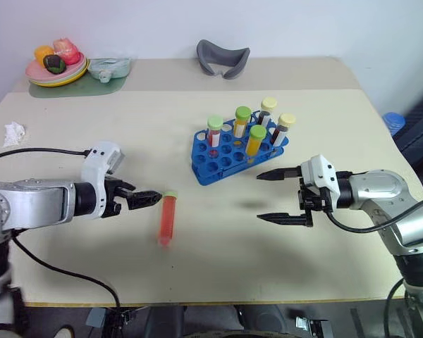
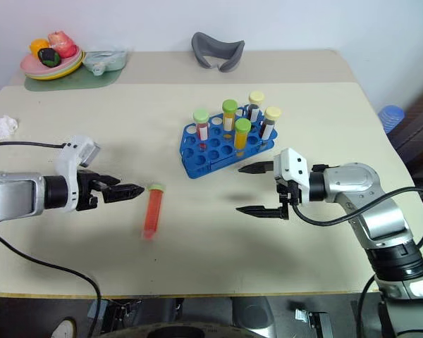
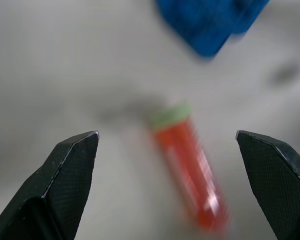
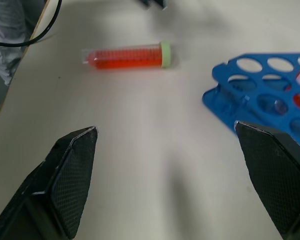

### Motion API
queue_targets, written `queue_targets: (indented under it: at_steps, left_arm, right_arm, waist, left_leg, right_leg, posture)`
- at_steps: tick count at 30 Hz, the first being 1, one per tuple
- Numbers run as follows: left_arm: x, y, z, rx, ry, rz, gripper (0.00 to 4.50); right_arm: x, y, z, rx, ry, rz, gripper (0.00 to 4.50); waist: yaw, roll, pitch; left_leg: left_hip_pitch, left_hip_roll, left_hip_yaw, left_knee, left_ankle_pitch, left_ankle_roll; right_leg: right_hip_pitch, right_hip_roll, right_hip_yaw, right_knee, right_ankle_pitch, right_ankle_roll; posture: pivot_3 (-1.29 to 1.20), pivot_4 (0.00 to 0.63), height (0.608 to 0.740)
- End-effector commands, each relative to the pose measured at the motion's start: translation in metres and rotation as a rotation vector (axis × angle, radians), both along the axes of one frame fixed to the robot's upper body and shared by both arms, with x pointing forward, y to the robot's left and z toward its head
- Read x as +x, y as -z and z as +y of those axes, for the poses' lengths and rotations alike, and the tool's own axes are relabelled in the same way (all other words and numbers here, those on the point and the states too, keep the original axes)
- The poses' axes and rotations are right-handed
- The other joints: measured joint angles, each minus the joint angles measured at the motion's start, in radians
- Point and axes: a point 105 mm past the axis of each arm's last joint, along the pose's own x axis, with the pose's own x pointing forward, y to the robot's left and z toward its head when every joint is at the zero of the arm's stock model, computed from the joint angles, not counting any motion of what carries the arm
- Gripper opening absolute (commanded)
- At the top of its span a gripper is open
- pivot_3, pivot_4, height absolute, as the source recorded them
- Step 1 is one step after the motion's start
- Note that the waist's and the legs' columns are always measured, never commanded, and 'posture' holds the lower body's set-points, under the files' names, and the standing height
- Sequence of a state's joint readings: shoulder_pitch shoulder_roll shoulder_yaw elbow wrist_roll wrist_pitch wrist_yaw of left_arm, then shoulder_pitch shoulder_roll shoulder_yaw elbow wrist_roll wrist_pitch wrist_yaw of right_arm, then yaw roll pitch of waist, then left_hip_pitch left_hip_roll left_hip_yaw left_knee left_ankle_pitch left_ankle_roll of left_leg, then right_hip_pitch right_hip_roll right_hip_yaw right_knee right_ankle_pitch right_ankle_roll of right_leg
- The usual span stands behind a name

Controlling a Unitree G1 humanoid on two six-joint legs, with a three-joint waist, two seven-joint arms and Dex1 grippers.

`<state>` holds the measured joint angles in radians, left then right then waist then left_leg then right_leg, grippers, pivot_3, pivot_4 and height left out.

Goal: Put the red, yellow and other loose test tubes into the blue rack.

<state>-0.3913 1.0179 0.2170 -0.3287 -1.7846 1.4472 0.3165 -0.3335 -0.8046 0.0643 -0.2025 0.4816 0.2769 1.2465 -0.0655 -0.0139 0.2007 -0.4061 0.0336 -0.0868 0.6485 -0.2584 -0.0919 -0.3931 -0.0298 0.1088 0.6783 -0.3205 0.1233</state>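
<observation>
Left eye view is showing you the red tube [image 1: 168,219] lying flat on the table [image 1: 92,127], its light-green cap pointing toward the far side, just beside the left gripper [image 1: 146,198], whose fingers are spread wide and holding nothing. The right gripper [image 1: 276,196] is likewise gaping empty near the blue rack [image 1: 218,158], which is already carrying five capped tubes upright. You are probably dealing with a light, stiff, smooth plastic cylinder that may roll, so pinch it across the body near the cap. Nothing is lying between tube and rack; the plate of toy food [image 1: 55,63], crumpled tissue [image 1: 14,132] and grey curved piece [image 1: 223,56] are sitting well apart.
</observation>
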Motion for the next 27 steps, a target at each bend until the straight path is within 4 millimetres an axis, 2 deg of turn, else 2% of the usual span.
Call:
queue_targets:
  at_steps: [1, 11, 14, 19, 27]
  left_arm:
    - [-0.003, 0.002, -0.013, -0.055, -0.045, 0.027, 4.50]
    - [0.017, 0.023, -0.019, -0.083, -0.191, 0.072, 4.50]
    - [0.025, 0.025, -0.025, -0.056, -0.182, 0.087, 4.50]
    - [0.030, 0.015, -0.023, 0.019, -0.138, 0.078, 4.50]
    - [0.033, 0.031, -0.025, 0.164, -0.075, 0.124, 4.50]
  right_arm:
    - [-0.002, -0.004, 0.004, 0.005, -0.033, -0.027, 4.48]
    - [-0.004, -0.007, 0.011, 0.028, -0.018, -0.048, 4.48]
    - [-0.004, -0.008, 0.013, 0.045, 0.009, -0.061, 4.48]
    - [-0.008, -0.005, 0.015, 0.073, 0.040, -0.035, 4.48]
    - [-0.015, 0.000, 0.021, 0.091, 0.068, -0.035, 4.48]
  waist:
    - [0.004, 0.000, 0.000]
    - [0.023, 0.001, 0.000]
    - [0.026, 0.000, 0.000]
    - [0.022, 0.000, 0.000]
    - [0.023, 0.000, 0.000]
  left_leg:
    - [0.000, 0.000, 0.000, 0.000, 0.000, 0.000]
    - [0.000, -0.001, 0.001, 0.000, 0.001, -0.001]
    - [-0.001, -0.001, 0.001, 0.000, 0.001, -0.001]
    - [-0.001, -0.001, 0.001, 0.000, 0.001, -0.001]
    - [-0.001, -0.001, 0.001, 0.001, 0.001, -0.001]
  right_leg:
    - [0.000, -0.001, 0.000, 0.000, 0.000, 0.000]
    - [0.000, 0.000, 0.000, 0.000, 0.000, 0.000]
    - [0.000, 0.000, 0.000, 0.000, 0.000, 0.000]
    - [-0.001, 0.001, 0.000, 0.000, 0.000, 0.000]
    - [0.000, 0.001, 0.000, 0.000, 0.000, 0.000]
  posture:
    - [0.00, 0.150, 0.740]
    - [0.00, 0.150, 0.740]
    - [0.00, 0.150, 0.740]
    - [0.00, 0.150, 0.740]
    - [0.00, 0.150, 0.740]
